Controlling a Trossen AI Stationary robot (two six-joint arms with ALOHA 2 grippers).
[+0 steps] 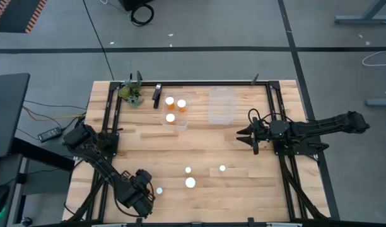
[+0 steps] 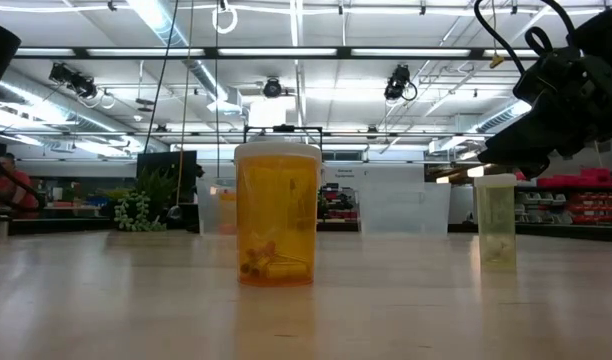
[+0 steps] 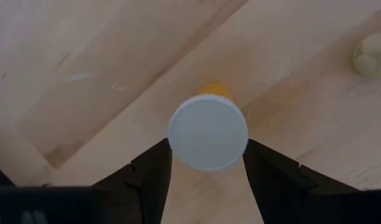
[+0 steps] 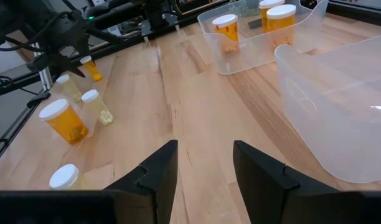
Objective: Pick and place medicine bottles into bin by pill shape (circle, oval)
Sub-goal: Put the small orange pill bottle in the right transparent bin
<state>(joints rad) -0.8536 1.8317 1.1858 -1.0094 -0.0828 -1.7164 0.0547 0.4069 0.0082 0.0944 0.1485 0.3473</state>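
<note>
Item: pale wooden table (image 1: 142, 151) with black frame rails. Left gripper (image 3: 207, 155), at near left corner of table: dark fingers (image 3: 154, 171) part open on either side of a small orange-bodied medicine bottle with round white cap (image 3: 208, 132), not yet gripped and, judging from the right wrist view, still standing on the wood. Right gripper (image 4: 206, 152), at right side of table around mid-depth, pointing left: fingers narrowly parted, holding nothing, above bare wood. Loose on the table, near centre: large orange bottle with white cap (image 1: 190, 183), upright, nearest the front edge; small pale yellowish bottle (image 1: 188, 169), upright, just beyond it; second small pale bottle (image 1: 222, 168), upright, to the right, apart from the other two. A further pale bottle (image 4: 69, 87), close by the left gripper, seen from the high and right wrist views. Far centre of table: clear plastic bin, left one (image 1: 183, 123), containing three orange white-capped bottles (image 1: 170, 118), all upright; clear plastic bin, right one (image 1: 221, 118), just beside it, no bottles showing inside. Far left corner: small green plant (image 1: 131, 94).
</note>
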